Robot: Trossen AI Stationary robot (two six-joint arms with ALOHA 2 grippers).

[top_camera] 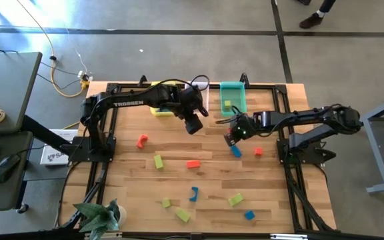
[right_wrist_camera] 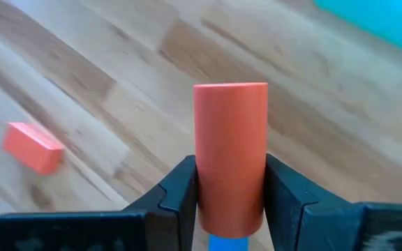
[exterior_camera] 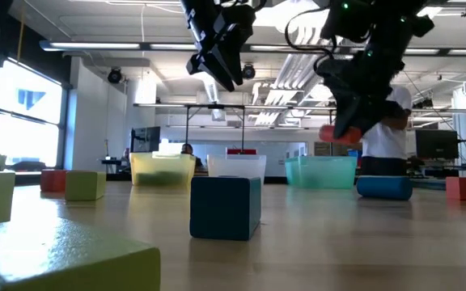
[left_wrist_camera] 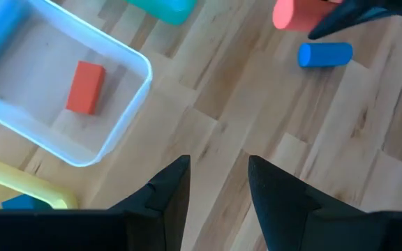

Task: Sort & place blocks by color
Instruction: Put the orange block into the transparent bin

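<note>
High view hid the red-orange cylinder (right_wrist_camera: 230, 157) under our right gripper (top_camera: 232, 137); the right wrist view showed the jaws pinching it, lifted off the wood just in front of the teal bin (top_camera: 233, 97). A blue cylinder (top_camera: 236, 152) lay just beyond it, farther from that bin. Our left gripper (top_camera: 193, 124) hung beside the teal bin, jaws spread and empty, above the wood in front of the clear bin (left_wrist_camera: 110, 77) with one red-orange block (left_wrist_camera: 85, 87). We read "TROSSEN" on the left arm (top_camera: 129, 103)
</note>
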